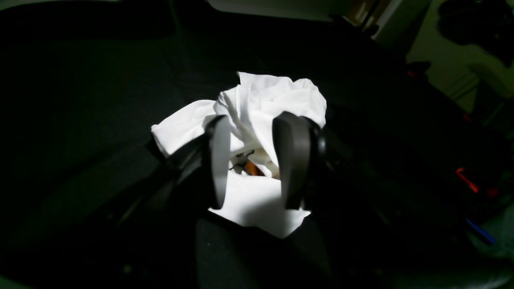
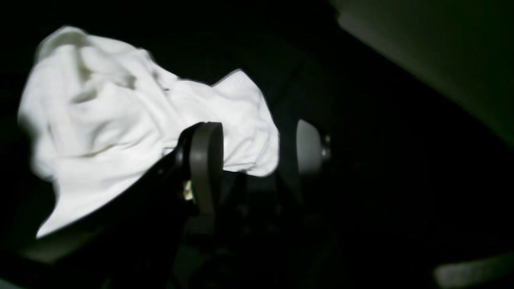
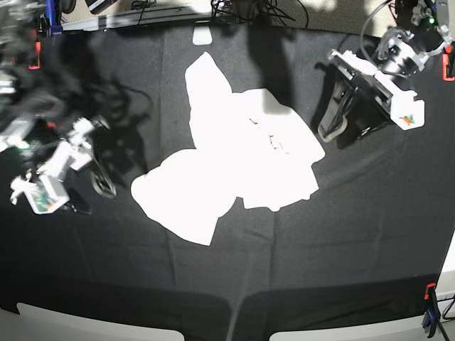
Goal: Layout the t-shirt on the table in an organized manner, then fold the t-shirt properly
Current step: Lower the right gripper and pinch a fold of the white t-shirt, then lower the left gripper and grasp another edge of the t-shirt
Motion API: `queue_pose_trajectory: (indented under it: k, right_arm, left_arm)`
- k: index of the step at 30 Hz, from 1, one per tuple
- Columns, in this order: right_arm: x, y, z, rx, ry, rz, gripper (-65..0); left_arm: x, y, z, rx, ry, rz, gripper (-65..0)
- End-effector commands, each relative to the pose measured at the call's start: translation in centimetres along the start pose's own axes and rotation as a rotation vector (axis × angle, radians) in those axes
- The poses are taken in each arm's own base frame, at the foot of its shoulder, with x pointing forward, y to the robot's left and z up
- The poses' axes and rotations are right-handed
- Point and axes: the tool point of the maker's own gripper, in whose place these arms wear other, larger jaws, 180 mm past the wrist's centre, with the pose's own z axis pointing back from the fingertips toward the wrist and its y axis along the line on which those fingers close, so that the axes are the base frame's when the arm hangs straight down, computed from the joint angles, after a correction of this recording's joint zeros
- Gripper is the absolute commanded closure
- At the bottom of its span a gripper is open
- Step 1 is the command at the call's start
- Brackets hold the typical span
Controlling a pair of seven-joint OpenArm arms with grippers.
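The table (image 3: 370,234) has a black cloth over it, and at the near edge there is only bare cloth. A bit farther in, the t-shirt (image 3: 242,160) lies in the middle. It is white and crumpled, with one part flopped toward the near left and one sleeve poking toward the far side. A tiny bit of print shows. It is not flat yet, so the laying out looks hardly begun.

The right gripper (image 3: 102,183) hangs near the shirt's left edge. Its jaws are apart and hold nothing. The left gripper (image 3: 333,126) is farther back, just past the shirt's right corner. Its jaws are apart too, with nothing between them. Each arm waits at its own side, likely so each can grab an edge and pull the shirt out flat.
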Motion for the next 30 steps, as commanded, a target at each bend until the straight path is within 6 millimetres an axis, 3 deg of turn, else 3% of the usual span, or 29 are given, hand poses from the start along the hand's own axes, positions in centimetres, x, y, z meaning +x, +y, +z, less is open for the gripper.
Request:
queue_pose_trajectory:
  k: [1,4,10,12,15,18,21,25,27,30]
  right_arm:
    - [0.7,-0.8,0.4,0.005,-0.022,0.027,-28.9]
    - [-1.7,-2.1,0.1,0.046,0.010,-0.064,-28.9]
    - [-7.2,-3.6,-1.1,0.098,-0.006,-0.451,-28.9]
    - [-8.8,-3.6,-1.8,0.065,0.021,-0.487,-28.9]
    - [-10.2,-2.0,-2.5,0.079,0.083,-0.508,-28.9]
    - [-10.1,-1.5,-2.7,0.086,0.072,-0.519,-28.9]
    - [-9.2,-2.1,-2.8,0.072,0.024,-0.518,-28.9]
    - [-8.2,-3.0,-3.0,0.061,-0.001,-0.502,-28.9]
    - [-7.8,-3.4,-3.1,0.057,-0.008,-0.493,-28.9]
    - [-7.2,-3.9,-3.3,0.049,-0.017,-0.479,-28.9]
  left_arm:
    - [1.2,-0.4,-0.1,-0.014,-0.044,-0.015,-19.4]
    - [0.9,-0.2,-0.5,0.002,-0.029,-0.047,-19.4]
    - [0.9,-0.2,-0.6,0.005,-0.033,-0.046,-19.4]
    - [0.9,0.0,-0.7,0.017,-0.035,-0.042,-19.4]
    - [1.0,1.3,-1.4,0.078,-0.020,-0.028,-19.4]
    - [1.7,1.7,-3.2,0.092,-0.024,-0.032,-19.4]
    - [1.8,0.5,-5.7,0.039,0.013,-0.133,-19.4]
    - [-0.6,-1.0,-8.4,-0.001,0.179,-0.255,-19.4]
    - [-1.4,-0.5,-9.1,0.054,0.244,-0.284,-19.4]
    - [-0.7,0.7,-10.0,0.156,0.227,-0.318,-19.4]
